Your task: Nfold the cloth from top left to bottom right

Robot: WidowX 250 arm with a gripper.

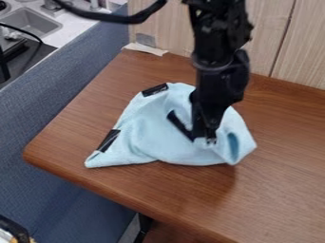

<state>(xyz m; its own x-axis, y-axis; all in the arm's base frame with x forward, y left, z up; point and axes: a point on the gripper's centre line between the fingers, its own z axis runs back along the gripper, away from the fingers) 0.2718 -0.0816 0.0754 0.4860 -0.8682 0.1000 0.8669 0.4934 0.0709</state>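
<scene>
Pincer (204, 138) at the lower right part of a light blue cloth (149, 135)

The cloth lies rumpled on the brown wooden desk (282, 194), near its left side. 1 pointed corner stretches toward the lower left, while the right end bulges up in rounded folds around a shaded hollow. 2 black strips mark the cloth: an upper strip (155, 89) at the top left edge and a lower strip (109, 140) near the pointed corner. A further dark bar (179, 124) slants just left of the pincer; whether it belongs to the cloth or to the pincer cannot be told.

The black arm (219, 57) comes in from the top edge and hangs down in front of the cloth. Most of the cloth spreads to the left of the pincer, with the bulging folds to its right and the lower hem just below. The pincer is not spread; whether it is pressed together or pinching the fabric cannot be told.

Pale wood panelling (273, 42) stands behind the desk, and a white scrap (146, 49) lies at the desk's far left corner. Along the left runs a blue padded surface (70, 95), with a grey sink (32, 23) beyond it. A black cable (120, 19) loops across the top.
</scene>
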